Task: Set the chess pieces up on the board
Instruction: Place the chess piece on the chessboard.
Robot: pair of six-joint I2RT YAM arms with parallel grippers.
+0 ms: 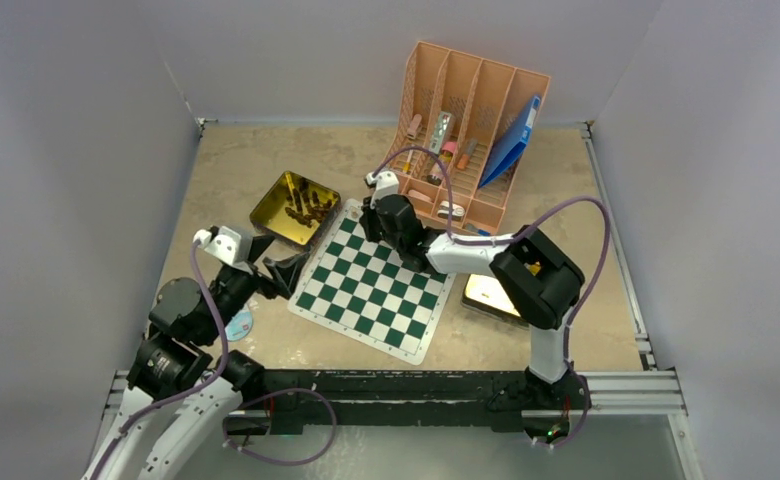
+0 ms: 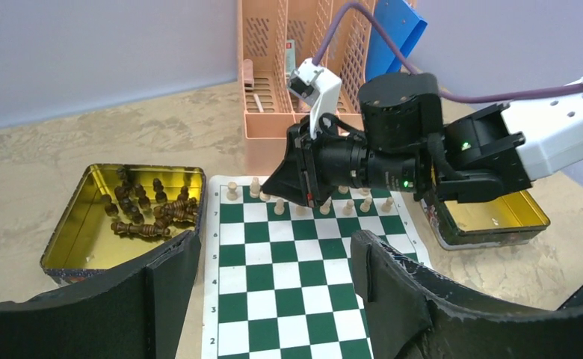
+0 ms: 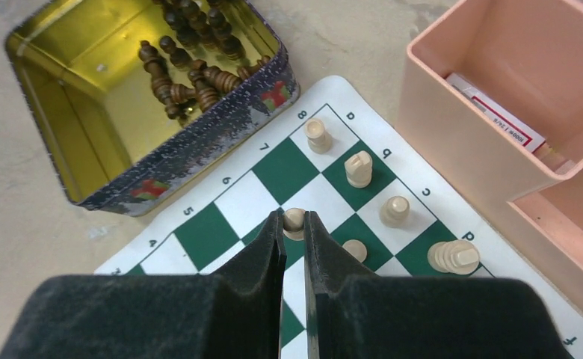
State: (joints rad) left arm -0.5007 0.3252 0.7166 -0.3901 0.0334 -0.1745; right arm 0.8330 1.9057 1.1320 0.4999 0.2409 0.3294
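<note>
Right gripper (image 3: 294, 224) was clamped on a pale pawn (image 3: 294, 217), low over the board (image 1: 376, 290) near its far corner, second row in. Couldn't tell if the pawn touched down. Other pale pieces (image 3: 359, 169) stood upright along the board's far edge rows. Left gripper (image 2: 273, 254) was released, jaws wide with nothing between them, hovering at the board's left edge. Dark pieces (image 3: 191, 75) lay heaped in the gold tin (image 3: 199, 153), which sat just beside the board's far corner.
</note>
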